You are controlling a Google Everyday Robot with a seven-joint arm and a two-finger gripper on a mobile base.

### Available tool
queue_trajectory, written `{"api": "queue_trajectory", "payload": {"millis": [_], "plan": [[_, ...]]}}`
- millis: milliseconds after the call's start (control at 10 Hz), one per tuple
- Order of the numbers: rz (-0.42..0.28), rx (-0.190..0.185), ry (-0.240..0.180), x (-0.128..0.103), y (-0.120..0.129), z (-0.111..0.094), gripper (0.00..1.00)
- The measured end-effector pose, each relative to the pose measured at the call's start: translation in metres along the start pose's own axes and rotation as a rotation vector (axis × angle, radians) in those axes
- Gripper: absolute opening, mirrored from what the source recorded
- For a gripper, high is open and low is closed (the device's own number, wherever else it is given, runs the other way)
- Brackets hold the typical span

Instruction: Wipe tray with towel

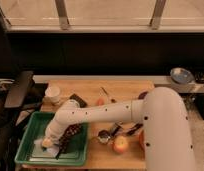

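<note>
The green tray [32, 122] sits at the front left of the wooden table. The pale bluish-grey towel [45, 148] lies flat on the tray's floor near its front. My white arm reaches down from the right into the tray, and my gripper [47, 142] presses on the towel at its tip. A dark bunch of grapes [69, 136] lies in the tray just right of the gripper.
A white cup [53, 93] stands behind the tray. A dark flat object [77, 101], a pen-like stick [105, 93], an apple [120, 145], a metal cup [103, 136] and dark utensils [130, 129] lie on the table. A bowl [181, 75] sits far right.
</note>
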Motion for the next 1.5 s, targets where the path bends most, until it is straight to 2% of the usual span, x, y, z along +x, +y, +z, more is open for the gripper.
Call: {"api": "queue_trajectory", "payload": {"millis": [100, 400, 600, 700, 900, 1100, 1300, 1500], "plan": [[0.012, 0.017, -0.002, 0.005, -0.015, -0.012, 0.00], [-0.001, 0.025, -0.017, -0.006, -0.056, -0.023, 0.00], [-0.038, 0.018, -0.030, -0.023, -0.071, -0.019, 0.00], [-0.065, 0.003, -0.039, -0.038, -0.073, -0.009, 0.00], [-0.104, -0.040, -0.042, -0.058, -0.067, 0.013, 0.00], [-0.131, -0.083, -0.032, -0.064, -0.047, 0.033, 0.00], [-0.128, -0.112, -0.025, -0.053, -0.019, 0.041, 0.00], [-0.098, -0.116, -0.019, -0.034, 0.002, 0.035, 0.00]]}}
